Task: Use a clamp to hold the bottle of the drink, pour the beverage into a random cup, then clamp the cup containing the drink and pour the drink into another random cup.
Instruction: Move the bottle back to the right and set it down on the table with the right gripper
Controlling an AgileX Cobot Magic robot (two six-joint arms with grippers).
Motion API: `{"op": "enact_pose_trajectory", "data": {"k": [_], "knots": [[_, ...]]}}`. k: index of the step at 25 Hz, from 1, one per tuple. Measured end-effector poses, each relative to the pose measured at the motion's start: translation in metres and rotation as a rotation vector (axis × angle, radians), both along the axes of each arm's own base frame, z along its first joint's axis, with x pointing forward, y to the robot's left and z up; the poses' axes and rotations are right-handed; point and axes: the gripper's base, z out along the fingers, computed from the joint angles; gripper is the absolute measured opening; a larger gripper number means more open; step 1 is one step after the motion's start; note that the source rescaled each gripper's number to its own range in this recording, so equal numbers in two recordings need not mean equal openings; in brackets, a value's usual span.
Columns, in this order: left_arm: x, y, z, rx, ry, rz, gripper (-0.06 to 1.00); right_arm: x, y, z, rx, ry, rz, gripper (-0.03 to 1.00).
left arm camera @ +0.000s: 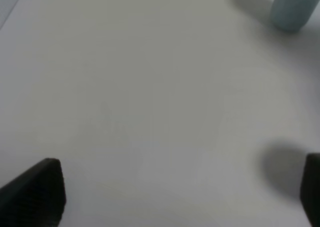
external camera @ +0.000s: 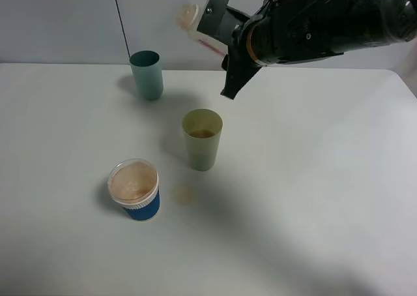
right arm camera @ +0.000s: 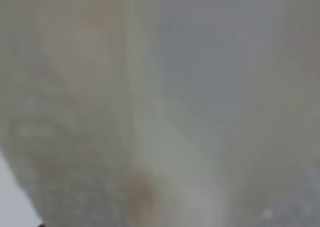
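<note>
**Bottle aloft and tilted in the right gripper, three cups below**

The right gripper (external camera: pixel 218 22) holds the bottle (external camera: pixel 192 19) high in the air near the table's far edge, up and to the right of the teal cup (external camera: pixel 146 74) in the high view. The bottle is tilted well off upright. Its long axis runs from a pale round end at upper left down to the red-pink label beside the gripper. Whether that round end is the neck or the base cannot be told. The black jaws themselves are visible in the high view. In the right wrist view the translucent bottle wall (right arm camera: pixel 150 112) fills the frame in a blur.

The yellow-green cup (external camera: pixel 202 139) stands upright near the table's middle with a little beverage (external camera: pixel 202 133) in it. The blue cup with white rim (external camera: pixel 135 190) stands nearer and to the left, well apart, and holds more. A small pinkish-brown spot (external camera: pixel 186 195) lies on the table (external camera: pixel 313 198) between those two cups.

Open tabletop stretches to the right of the cups, under the arm, out to the right edge.

The left gripper (left arm camera: pixel 172 192) hangs over bare table with its black fingertips (left arm camera: pixel 35 192) spread wide and nothing between them.
</note>
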Motion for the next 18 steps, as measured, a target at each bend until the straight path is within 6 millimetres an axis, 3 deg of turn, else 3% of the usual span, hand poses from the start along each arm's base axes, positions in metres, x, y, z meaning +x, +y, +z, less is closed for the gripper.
{"op": "enact_pose_trajectory", "data": {"k": [11, 18], "knots": [[0.0, 0.0, 0.0, 0.0, 0.0, 0.0, 0.95, 0.003, -0.005, 0.0, 0.319, 0.091, -0.25, 0.01], [0.0, 0.0, 0.0, 0.0, 0.0, 0.0, 0.95, 0.018, -0.035, 0.014, 0.495, 0.095, -0.396, 0.01]]}}
